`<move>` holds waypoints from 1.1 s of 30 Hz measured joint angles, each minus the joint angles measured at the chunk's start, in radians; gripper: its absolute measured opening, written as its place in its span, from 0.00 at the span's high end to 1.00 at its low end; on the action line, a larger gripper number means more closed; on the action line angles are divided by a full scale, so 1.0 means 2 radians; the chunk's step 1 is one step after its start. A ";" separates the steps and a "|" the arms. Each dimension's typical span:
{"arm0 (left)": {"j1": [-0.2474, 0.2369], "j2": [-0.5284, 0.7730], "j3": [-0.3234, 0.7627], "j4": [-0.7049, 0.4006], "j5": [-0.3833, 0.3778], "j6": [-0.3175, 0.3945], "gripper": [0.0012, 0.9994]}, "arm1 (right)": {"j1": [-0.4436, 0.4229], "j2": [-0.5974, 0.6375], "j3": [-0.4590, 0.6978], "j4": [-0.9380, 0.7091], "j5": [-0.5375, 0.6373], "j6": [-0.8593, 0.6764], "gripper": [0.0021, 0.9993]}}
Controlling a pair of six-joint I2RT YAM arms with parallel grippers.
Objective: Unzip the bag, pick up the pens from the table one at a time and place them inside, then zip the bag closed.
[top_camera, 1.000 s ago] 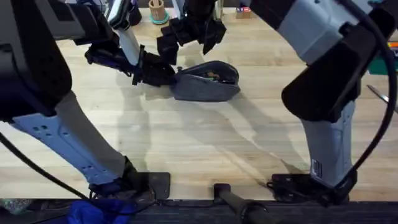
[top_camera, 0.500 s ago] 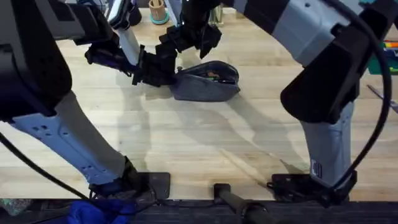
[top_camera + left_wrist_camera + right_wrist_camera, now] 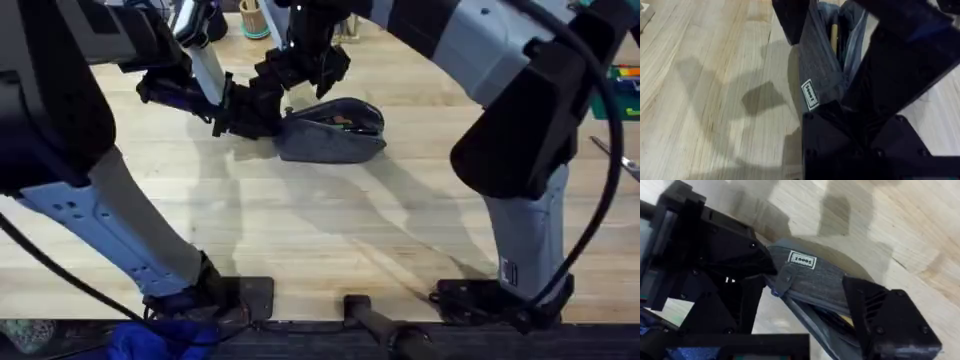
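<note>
The blue-grey bag [image 3: 335,130] lies unzipped on the table [image 3: 330,230] at the back centre. My left gripper [image 3: 262,118] is shut on the bag's left end. In the left wrist view a yellow pen [image 3: 832,37] lies inside the open bag [image 3: 817,65]; the black pen is hidden. My right gripper [image 3: 302,76] hovers open just above the bag's left end, close to the left gripper. The right wrist view looks down on the bag [image 3: 810,280] with its white label, the left gripper [image 3: 735,260] clamping its end and one right finger [image 3: 890,320] beside the opening.
A wooden cup of pencils [image 3: 253,18] stands at the back edge. Scissors [image 3: 612,152] and a green mat [image 3: 628,95] lie at the far right. The front half of the table is bare wood. A blue cloth [image 3: 150,342] sits by the left arm's base.
My right gripper has shifted a little left and down toward the bag's left end. The left gripper and the bag have stayed put.
</note>
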 joint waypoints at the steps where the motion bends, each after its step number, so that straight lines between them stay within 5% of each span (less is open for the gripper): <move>1: 0.000 0.000 0.000 0.000 0.000 0.000 0.96 | 0.001 0.000 -0.004 0.002 0.000 0.000 0.06; 14: 0.000 0.000 0.000 0.000 0.000 0.000 0.96 | 0.001 0.000 -0.009 0.007 -0.002 -0.002 0.50; 19: -0.001 0.000 0.000 0.000 0.000 0.000 0.96 | 0.001 0.000 -0.009 0.004 -0.005 -0.001 0.81; 23: -0.001 0.000 0.000 0.000 -0.001 0.000 0.96 | 0.003 0.000 -0.009 0.003 -0.005 -0.002 0.94; 33: -0.001 0.000 0.000 0.002 -0.001 0.000 0.96 | 0.003 0.000 -0.009 0.001 -0.005 -0.002 0.97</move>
